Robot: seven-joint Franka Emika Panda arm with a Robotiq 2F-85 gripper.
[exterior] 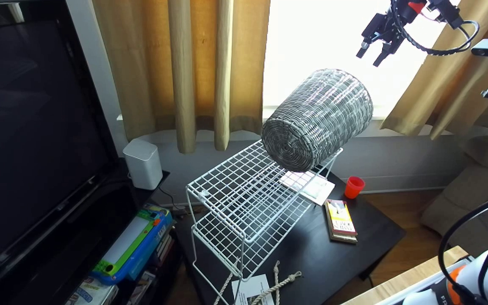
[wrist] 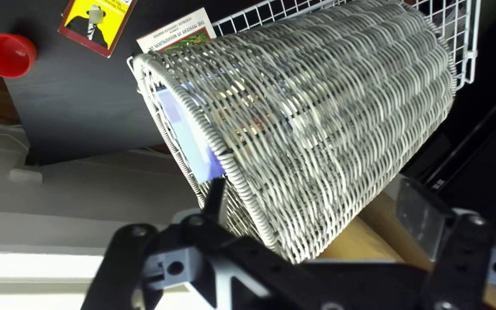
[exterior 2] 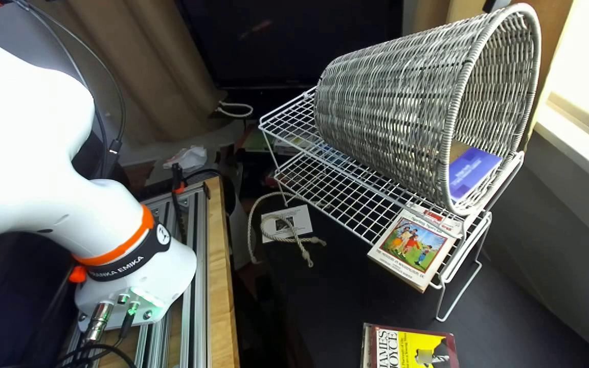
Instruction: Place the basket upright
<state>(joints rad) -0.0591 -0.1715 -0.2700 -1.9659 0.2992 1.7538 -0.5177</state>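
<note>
The basket [exterior: 320, 118] is a round, tapered grey woven wicker basket. It lies on its side on the white wire rack [exterior: 227, 182]. In an exterior view its closed base shows; in an exterior view its open mouth [exterior 2: 499, 102] faces the window side, with a purple book [exterior 2: 473, 171] visible inside the mouth. My gripper [exterior: 369, 58] is open and empty above the mouth end, apart from the basket. In the wrist view the fingers [wrist: 319, 209] are spread wide, with the basket and its rim below and between them.
Under the rack is a black table [exterior: 311, 254]. A red cup [exterior: 355, 187] and books [exterior: 340, 220] are beside the rack. A picture-cover book [exterior 2: 414, 245] is at its lower tier. Rope [exterior 2: 294, 235] and a card lie near the front. The window [exterior: 311, 42] and curtains are behind.
</note>
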